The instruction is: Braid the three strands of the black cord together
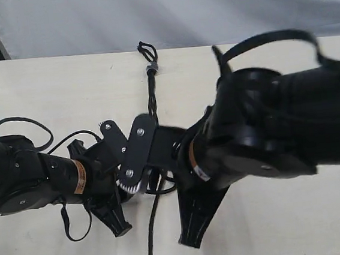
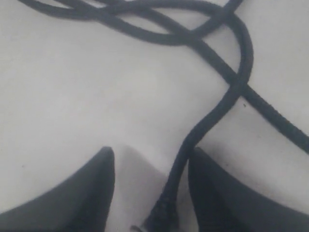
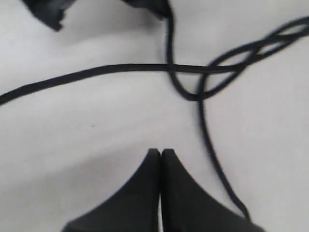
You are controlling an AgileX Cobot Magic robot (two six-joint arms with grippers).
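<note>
While both arms crowd the middle of the table [image 1: 45, 85], the black cord [image 1: 152, 96] lies along the pale surface, its small loop [image 1: 145, 48] and grey band [image 1: 151, 68] toward the top of the exterior view. Over to the left gripper [image 2: 152, 159]: jaws parted, and one strand [image 2: 212, 116] runs right in between them, its frayed knot [image 2: 161, 215] lying closer to one finger, not pinched. Now the right gripper [image 3: 161, 153]: clenched tight, fingers pressed flat together with nothing caught between, just short of where the three strands [image 3: 193, 92] cross and loop over one another.
</note>
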